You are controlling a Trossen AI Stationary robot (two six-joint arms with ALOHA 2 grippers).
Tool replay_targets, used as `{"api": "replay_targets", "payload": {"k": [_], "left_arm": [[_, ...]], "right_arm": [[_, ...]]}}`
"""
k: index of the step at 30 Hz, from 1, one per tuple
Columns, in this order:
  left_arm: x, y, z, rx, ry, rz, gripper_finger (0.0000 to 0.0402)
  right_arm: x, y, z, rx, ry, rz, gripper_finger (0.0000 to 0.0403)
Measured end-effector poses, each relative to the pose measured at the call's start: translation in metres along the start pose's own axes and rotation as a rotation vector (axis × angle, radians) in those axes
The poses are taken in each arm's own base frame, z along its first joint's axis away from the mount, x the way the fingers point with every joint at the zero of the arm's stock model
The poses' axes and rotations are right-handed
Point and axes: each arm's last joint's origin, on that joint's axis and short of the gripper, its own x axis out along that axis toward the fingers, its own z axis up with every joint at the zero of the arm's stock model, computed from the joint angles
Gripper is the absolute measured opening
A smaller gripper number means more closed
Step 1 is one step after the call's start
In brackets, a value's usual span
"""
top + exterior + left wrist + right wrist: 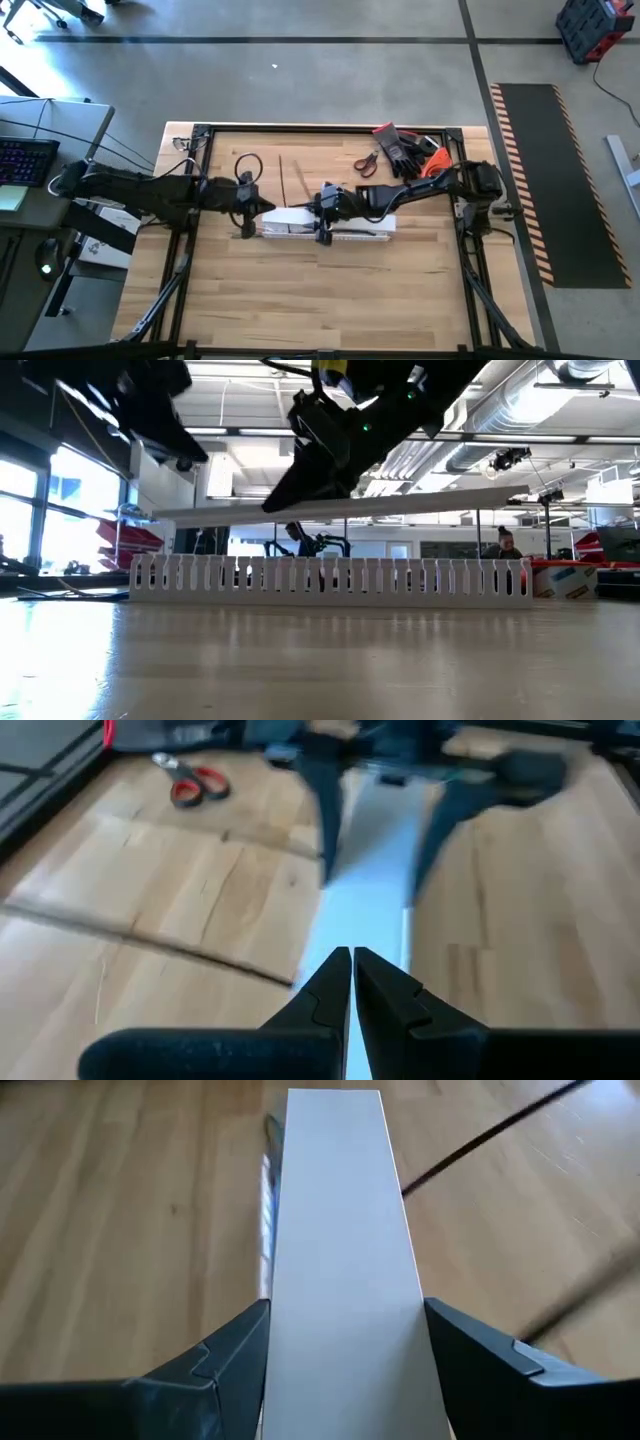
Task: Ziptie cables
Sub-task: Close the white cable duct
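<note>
While our right fingers (345, 1350) pinch the flat white strip (340, 1250) above the slotted channel (330, 578), our left fingers (352, 982) hover nearby, pressed together.

Front half of worktop (330, 300) bare, free to pass. Mid blocked by slotted channel (330, 577) w/ white strip (340, 508) above it. Back right crowded: scissors (366, 163), gloves (405, 150).

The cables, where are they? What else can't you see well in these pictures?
- Cables: in the high view only thin lines on the table, too small to count or tell colours.
- White slotted channel: its inside is hidden by its own wall in the low view, and the white strip held in the right gripper covers it from above.
- Scissors: blurred in the left wrist view.
- Left gripper: shut; whether it pinches anything is unclear.
</note>
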Motion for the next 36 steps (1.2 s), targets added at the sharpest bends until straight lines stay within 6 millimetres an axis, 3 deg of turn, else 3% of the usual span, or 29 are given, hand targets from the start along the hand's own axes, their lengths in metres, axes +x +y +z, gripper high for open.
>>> {"api": "replay_targets", "payload": {"k": [8,15,26,36], "left_arm": [[0.011,0.017,-0.026,0.000,0.010,0.034,0.0000],[0.010,0.016,-0.038,0.024,-0.077,-0.086,0.0000],[0.018,0.015,-0.068,0.068,-0.181,-0.200,0.0000],[0.022,0.016,-0.076,0.069,-0.180,-0.208,0.0000]], "right_arm": [[0.018,-0.008,0.001,0.003,-0.021,0.083,0.0215],[0.023,-0.013,0.013,-0.056,0.038,0.054,0.0215],[0.021,0.009,0.013,-0.096,0.057,0.034,0.0215],[0.032,0.012,0.001,-0.106,0.097,-0.019,0.0215]]}}
